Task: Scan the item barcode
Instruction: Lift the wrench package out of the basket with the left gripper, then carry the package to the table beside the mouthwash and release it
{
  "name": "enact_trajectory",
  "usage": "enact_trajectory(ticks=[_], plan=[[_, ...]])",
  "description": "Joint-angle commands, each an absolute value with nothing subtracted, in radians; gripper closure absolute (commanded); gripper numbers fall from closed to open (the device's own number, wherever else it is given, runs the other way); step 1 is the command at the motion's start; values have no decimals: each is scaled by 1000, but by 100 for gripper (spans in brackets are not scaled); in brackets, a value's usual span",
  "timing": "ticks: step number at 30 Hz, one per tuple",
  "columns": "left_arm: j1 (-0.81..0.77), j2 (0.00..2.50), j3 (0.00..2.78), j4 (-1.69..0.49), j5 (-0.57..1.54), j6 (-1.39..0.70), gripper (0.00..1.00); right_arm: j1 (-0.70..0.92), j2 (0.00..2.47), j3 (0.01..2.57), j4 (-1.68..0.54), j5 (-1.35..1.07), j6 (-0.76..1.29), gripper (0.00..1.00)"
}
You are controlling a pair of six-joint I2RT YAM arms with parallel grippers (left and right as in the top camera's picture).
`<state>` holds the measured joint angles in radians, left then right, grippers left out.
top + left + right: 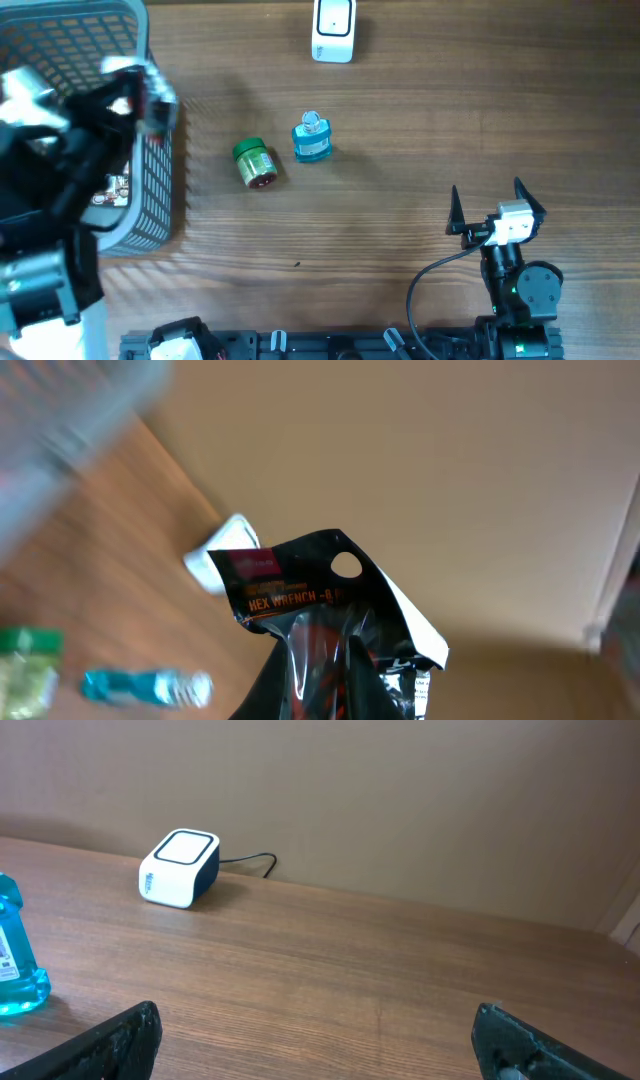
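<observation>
Packet of hex wrenches sits pinched in the closed left tool — right tool spread wide, holding nothing.

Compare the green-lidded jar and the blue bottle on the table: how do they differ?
The green-lidded jar is a cylinder with a wide green lid; the blue bottle narrows to a small clear cap. The bottle sits nearer the white scanner than the jar. Both rest loose on the wooden table, apart from each other, neither gripped.

Wooden table, basket, jar, blue bottle, probable scanner
</observation>
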<state>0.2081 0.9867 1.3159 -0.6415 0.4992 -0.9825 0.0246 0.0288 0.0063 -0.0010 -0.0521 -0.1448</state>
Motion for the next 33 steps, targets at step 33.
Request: enact_trajectory(ticks=[33], plan=[[-801,1979,1327,-621,-98,-988,65,26,29,6,1,-68,-157,0]])
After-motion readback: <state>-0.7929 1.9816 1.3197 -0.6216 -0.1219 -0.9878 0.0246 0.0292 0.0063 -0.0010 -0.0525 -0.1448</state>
